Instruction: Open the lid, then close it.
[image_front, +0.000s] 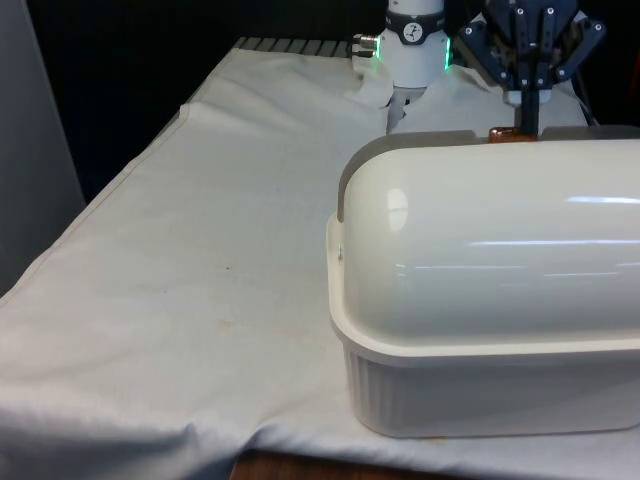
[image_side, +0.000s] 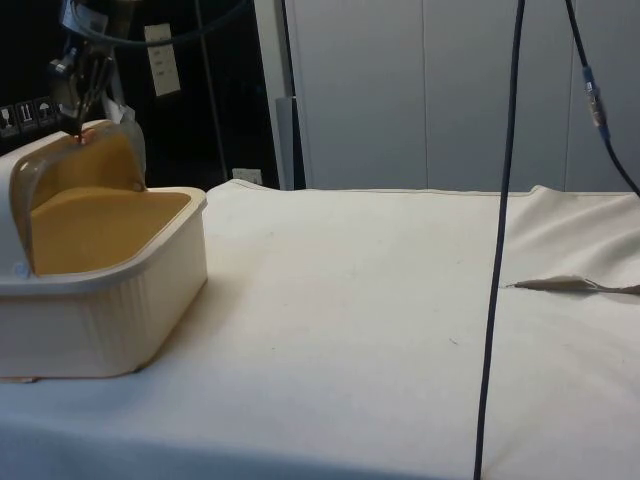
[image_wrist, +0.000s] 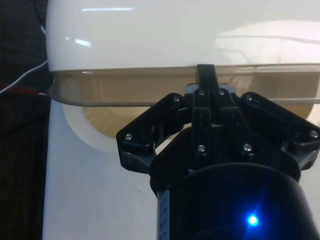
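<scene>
Fingers (image_front: 527, 122) pinched shut on the copper-coloured handle (image_front: 503, 134) at the lid's (image_front: 480, 240) leading edge, gripper (image_side: 82, 100) poised above the bread box (image_side: 110, 300). Lid rolled back and partly open in the side view, tan interior exposed; box at the table's (image_side: 380, 300) edge, at about 9 o'clock in that view.

Risks, as judged: thin handle slipping free if the pull departs from the lid's curved track; lid dropping shut on such a slip; light box sliding or tipping on the white cloth (image_front: 200, 280) if dragged sideways rather than along the arc.

Surroundings: black cable (image_side: 497, 260) hanging at about 3 o'clock of the box in the side view, well apart; cloth fold (image_side: 565, 285) farther out. Nothing near the lid's path.
</scene>
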